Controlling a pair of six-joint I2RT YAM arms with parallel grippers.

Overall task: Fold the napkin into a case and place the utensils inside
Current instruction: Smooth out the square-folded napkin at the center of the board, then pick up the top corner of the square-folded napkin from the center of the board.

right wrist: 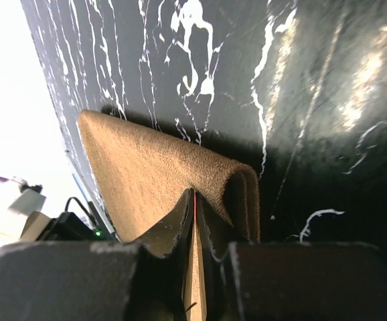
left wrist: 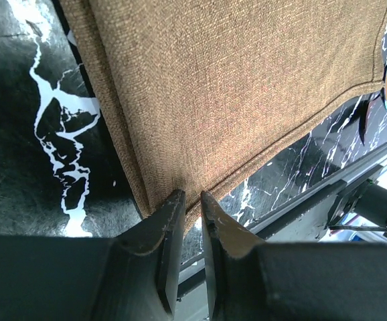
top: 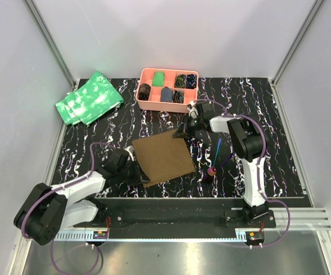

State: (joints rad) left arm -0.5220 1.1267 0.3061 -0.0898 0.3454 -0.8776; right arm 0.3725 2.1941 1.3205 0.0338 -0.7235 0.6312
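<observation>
Two pincers pinch the napkin (top: 162,156), plain brown, centre frame: right gripper (right wrist: 195,194) clamps a raised, doubled fold at its upper-right corner, left gripper (left wrist: 188,195) nips the lower-left hem. Pink tray (top: 165,106), top centre, holds dark and green bits.
</observation>
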